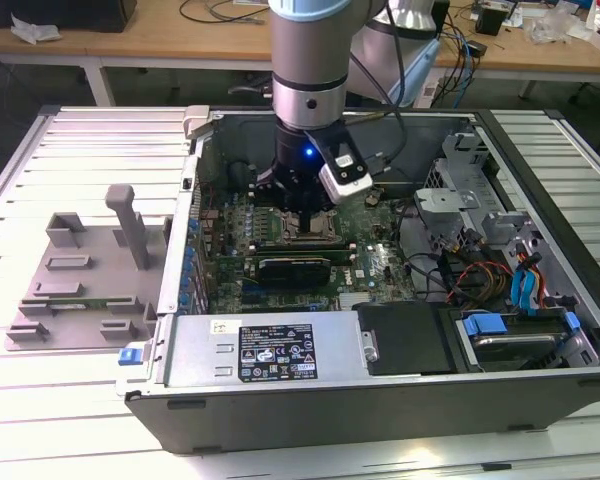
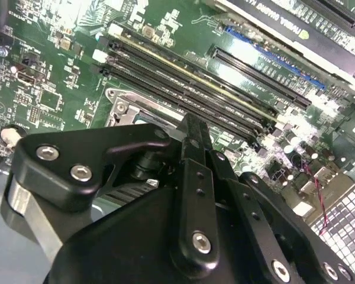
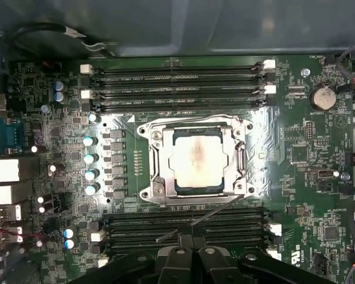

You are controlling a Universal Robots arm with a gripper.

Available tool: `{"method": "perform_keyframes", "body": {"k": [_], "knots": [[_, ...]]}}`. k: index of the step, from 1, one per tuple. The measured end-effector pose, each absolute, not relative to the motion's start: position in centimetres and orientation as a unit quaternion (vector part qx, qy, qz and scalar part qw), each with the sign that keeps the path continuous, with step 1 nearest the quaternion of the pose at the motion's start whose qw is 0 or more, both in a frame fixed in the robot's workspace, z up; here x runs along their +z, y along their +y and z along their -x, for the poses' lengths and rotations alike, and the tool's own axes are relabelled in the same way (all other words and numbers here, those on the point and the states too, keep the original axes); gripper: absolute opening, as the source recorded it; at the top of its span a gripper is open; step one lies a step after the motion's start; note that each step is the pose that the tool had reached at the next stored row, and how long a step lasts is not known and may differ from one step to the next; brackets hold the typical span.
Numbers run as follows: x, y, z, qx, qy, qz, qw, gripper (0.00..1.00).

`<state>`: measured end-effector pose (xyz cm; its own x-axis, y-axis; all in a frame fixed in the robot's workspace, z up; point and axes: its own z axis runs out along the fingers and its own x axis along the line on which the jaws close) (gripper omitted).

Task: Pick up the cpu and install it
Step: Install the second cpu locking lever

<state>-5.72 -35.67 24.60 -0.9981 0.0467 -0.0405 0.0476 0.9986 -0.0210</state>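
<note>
Nearest the wrist, gripper point(image 3: 189, 251) poised low over the motherboard point(image 3: 296, 154), black fingers point(image 3: 178, 244) drawn close together with nothing seen between them. Just beyond the tips, a thin metal lever point(image 3: 195, 222) slanting across the near memory slots point(image 3: 183, 228). Past that, the cpu point(image 3: 198, 160) lying flat inside the socket frame point(image 3: 152, 163), silvery top showing, apparently seated. Farther off, more memory slots point(image 3: 177, 83) and the case wall. In the exterior view, arm reaching down into the open computer case point(image 1: 280, 400), grey tray point(image 1: 80, 280) well apart on the worktop point(image 1: 60, 420). Risks, as a judgement: fingertips snagging the loose lever or scraping the slots; an unlatched frame leaving the chip free to shift; any downward push on a misaligned chip bending socket pins.
</note>
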Motion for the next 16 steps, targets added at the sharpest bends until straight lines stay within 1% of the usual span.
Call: {"method": "perform_keyframes", "body": {"k": [2, 11, 16], "knots": [[24.0, -35.7, 5.9, -0.011, 0.999, -0.024, 0.02, 0.11], [23.3, -35.7, 7.1, -0.011, 0.999, -0.024, 0.02, 0.11], [21.9, -35.7, 7.1, -0.011, 0.999, -0.024, 0.02, 0.11]]}}
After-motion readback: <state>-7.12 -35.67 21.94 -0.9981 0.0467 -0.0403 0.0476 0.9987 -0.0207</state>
